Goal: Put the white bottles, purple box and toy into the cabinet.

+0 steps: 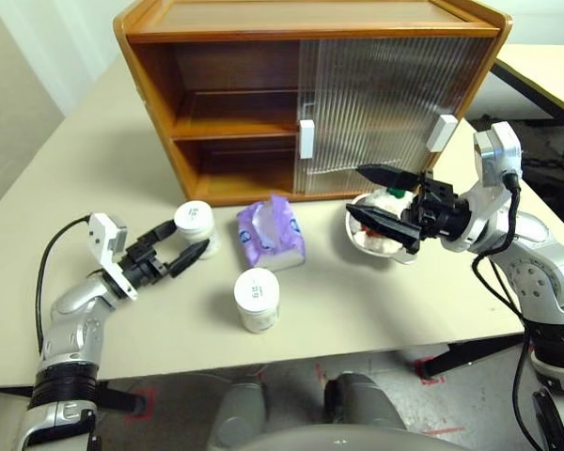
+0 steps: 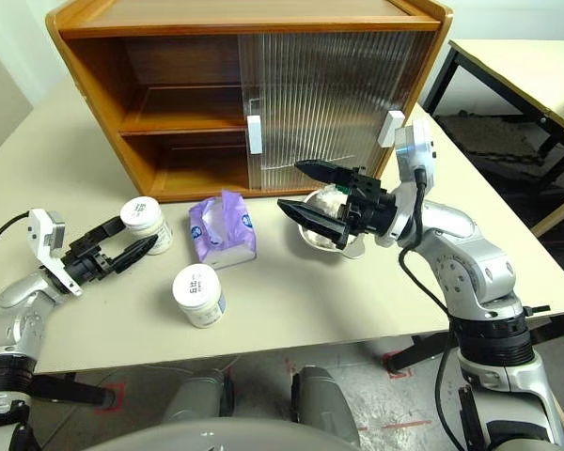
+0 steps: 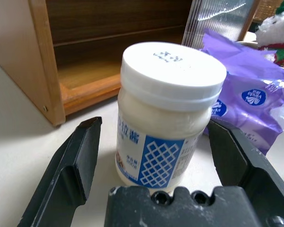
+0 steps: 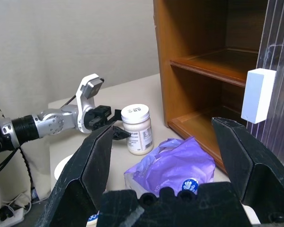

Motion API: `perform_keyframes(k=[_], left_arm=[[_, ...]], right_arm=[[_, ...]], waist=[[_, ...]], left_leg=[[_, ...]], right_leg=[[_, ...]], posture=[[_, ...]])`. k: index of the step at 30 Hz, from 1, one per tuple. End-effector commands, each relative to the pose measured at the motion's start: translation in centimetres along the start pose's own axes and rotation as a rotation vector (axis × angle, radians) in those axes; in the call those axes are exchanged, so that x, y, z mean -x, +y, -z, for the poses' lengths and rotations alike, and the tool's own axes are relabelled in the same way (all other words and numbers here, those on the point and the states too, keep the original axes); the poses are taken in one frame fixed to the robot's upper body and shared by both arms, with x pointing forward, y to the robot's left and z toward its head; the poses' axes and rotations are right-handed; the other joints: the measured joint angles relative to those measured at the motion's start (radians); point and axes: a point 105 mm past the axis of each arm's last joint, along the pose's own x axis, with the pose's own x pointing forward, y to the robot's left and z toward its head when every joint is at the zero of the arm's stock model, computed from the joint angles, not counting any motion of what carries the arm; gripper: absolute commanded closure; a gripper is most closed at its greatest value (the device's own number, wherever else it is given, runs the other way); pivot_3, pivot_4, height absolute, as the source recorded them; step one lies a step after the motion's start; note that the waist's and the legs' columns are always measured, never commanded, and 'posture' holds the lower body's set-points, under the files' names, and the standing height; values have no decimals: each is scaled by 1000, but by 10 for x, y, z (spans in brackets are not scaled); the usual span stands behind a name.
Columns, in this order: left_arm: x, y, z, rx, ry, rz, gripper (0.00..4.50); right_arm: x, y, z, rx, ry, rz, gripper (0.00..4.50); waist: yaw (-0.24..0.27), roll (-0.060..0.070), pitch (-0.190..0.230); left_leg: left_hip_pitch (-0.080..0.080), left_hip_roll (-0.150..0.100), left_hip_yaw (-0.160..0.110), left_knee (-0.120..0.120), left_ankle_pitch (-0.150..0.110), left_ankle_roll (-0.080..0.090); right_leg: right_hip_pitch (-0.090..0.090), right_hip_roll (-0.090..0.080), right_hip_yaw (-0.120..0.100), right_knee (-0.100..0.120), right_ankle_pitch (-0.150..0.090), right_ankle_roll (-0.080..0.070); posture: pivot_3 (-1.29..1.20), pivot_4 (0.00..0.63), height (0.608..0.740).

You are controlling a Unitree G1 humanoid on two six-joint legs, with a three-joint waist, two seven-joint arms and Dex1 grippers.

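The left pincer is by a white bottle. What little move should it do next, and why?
Probably close. The left pincer is open, its fingers either side of the white bottle, not yet touching. The bottle stands upright on the table before the cabinet, whose left half is open, so gripping comes first.

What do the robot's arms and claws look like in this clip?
Both arms are silver-grey metal with black joint bands. Each ends in a black two-fingered left claw and right claw, behind a white camera block on the wrist. Black cables loop along both forearms.
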Motion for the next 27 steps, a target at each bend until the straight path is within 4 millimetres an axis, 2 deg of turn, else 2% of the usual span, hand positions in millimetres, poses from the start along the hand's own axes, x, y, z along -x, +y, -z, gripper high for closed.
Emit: perform_keyframes(k=[1, 16, 19, 21, 27], left_arm=[[-3, -1, 11, -4, 26, 22, 42], [-14, -4, 14, -2, 17, 94, 42], [-13, -1, 11, -4, 5, 91, 638], [-12, -1, 10, -5, 4, 92, 1338], [-9, 2, 7, -22, -6, 81, 1405]], right_arm=[[2, 2, -6, 19, -14, 3, 0], [0, 2, -6, 20, -23, 12, 0], [0, 2, -5, 19, -24, 14, 0], [0, 2, -5, 18, -24, 15, 0], [0, 2, -4, 16, -28, 16, 0]], waist=[[0, 0, 0], [-3, 0, 0], [-3, 0, 0], [-3, 0, 0], [-3, -1, 0]], left_leg=[[0, 0, 0, 0, 0, 0], [0, 0, 0, 0, 1, 1], [0, 0, 0, 0, 1, 1], [0, 0, 0, 0, 1, 1], [0, 0, 0, 1, 1, 1]], right_leg=[[0, 0, 0, 0, 0, 0], [0, 0, 0, 0, 1, 1], [0, 0, 0, 0, 1, 1], [0, 0, 0, 0, 1, 1], [0, 0, 0, 0, 1, 1]], posture=[[38, 0, 740], [26, 0, 740], [26, 0, 740], [27, 0, 740], [29, 0, 740]])
